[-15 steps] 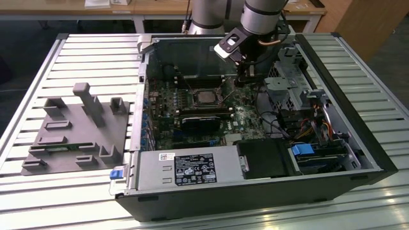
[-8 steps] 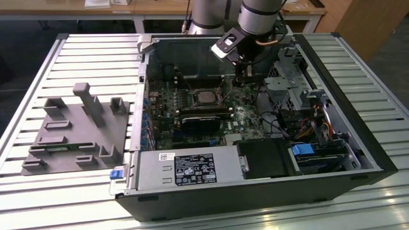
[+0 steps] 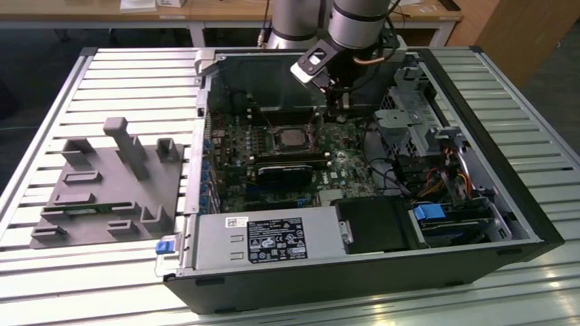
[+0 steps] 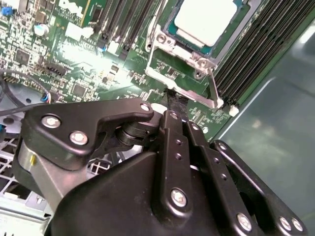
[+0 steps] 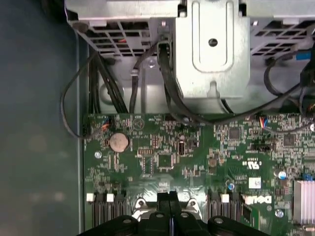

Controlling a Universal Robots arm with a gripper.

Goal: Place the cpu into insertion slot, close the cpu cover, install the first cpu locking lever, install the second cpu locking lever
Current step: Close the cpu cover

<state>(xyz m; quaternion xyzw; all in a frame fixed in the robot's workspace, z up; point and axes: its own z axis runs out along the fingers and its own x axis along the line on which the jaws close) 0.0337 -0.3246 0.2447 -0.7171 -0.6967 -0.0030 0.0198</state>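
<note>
The cpu (image 4: 204,19) shows its pale silver face, lying flat in the insertion slot (image 3: 292,138) near the middle of the motherboard. The silver cpu cover (image 4: 170,49) lies around the chip's edge as a metal frame. A thin silver locking lever (image 4: 215,91) runs along one side of that frame. My gripper (image 4: 174,101) is shut, its black fingertips pressed together with nothing seen between them. It hangs just beside the cover's outer edge, close to the lever's end. In the exterior view the gripper (image 3: 343,105) is inside the case, beyond the socket. The first wrist view has the gripper (image 5: 169,199) over the board.
A grey power supply box (image 3: 263,238) fills the case's near side. A metal drive cage (image 3: 417,115) with black cables (image 5: 167,83) stands on the exterior view's right. Memory slots (image 4: 246,54) flank the socket. A grey peg fixture (image 3: 109,183) lies outside on the slatted table.
</note>
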